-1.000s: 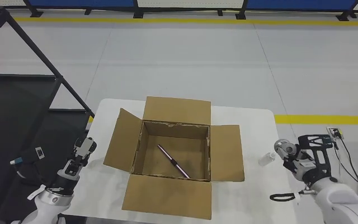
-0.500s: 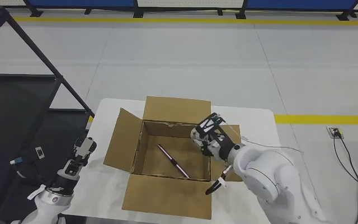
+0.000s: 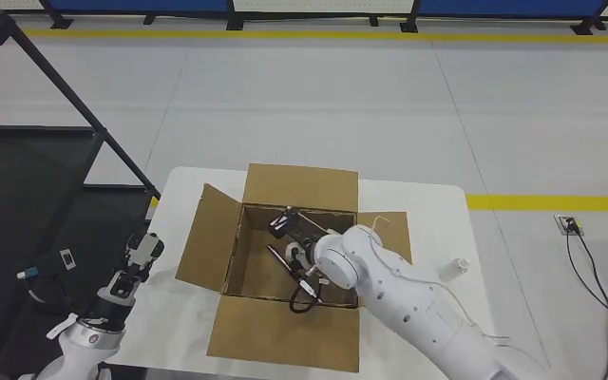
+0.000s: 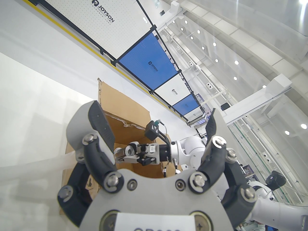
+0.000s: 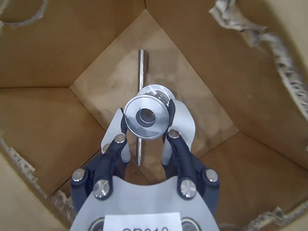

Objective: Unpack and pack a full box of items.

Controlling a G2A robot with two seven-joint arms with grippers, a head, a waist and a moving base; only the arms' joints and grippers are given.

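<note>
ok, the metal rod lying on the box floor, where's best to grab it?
Mid-shaft, from straight above, jaws closing across its length. The rod lies flat on the floor of the box, thin and even, with its middle clear of the walls, which would likely block a side approach.

Hidden behind the metal pulley [image 5: 146,118]: middle of the steel rod [image 5: 142,66]. From above, covered by the right arm [image 3: 380,285]: part of that rod's middle. Too small to tell: clear item [image 3: 456,269] near the table [image 3: 427,204] edge. Cut by wrist-view edges: box [image 5: 216,73] flaps.
</note>
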